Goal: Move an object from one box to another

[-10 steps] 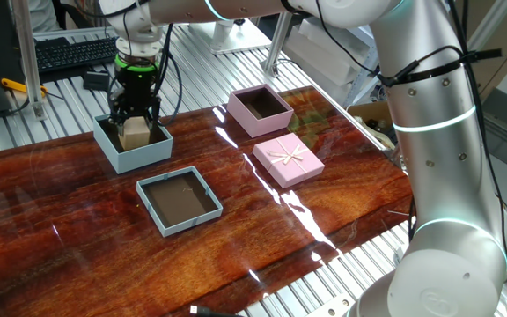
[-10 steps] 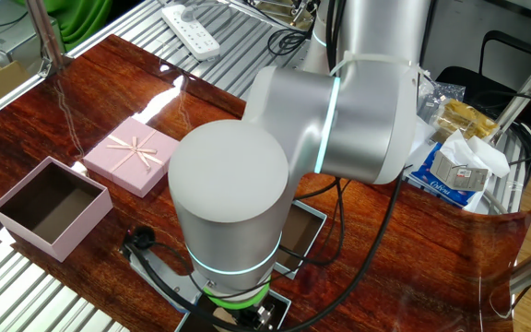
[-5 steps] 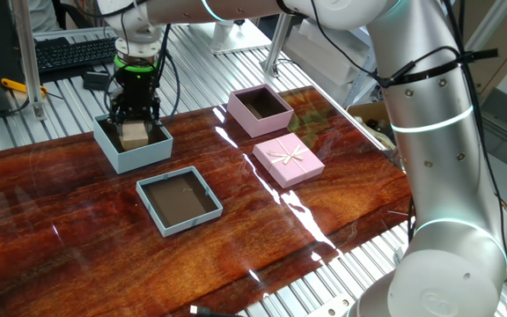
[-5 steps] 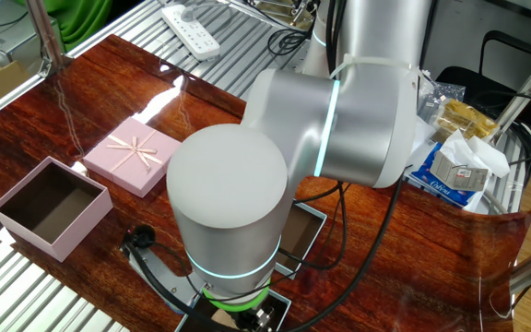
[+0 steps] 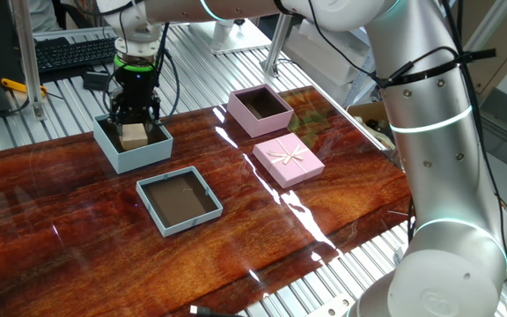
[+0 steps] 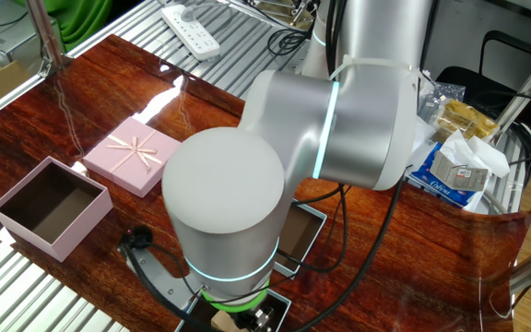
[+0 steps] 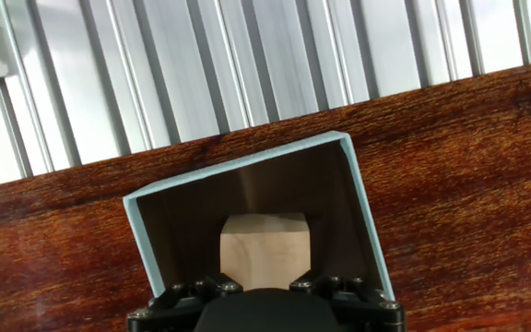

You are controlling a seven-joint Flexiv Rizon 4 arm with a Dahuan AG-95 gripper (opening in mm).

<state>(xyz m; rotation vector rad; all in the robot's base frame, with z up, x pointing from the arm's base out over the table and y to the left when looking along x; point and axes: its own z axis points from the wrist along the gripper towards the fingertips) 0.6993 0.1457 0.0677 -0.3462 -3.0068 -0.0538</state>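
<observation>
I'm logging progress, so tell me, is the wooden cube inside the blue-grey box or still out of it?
Inside. The wooden cube sits within the walls of the blue-grey box, with the gripper right above it; the hand view shows the same.

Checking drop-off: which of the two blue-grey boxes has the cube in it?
The taller-walled blue-grey box under the end effector holds the wooden cube; the shallower tray nearer the camera holds nothing.
</observation>
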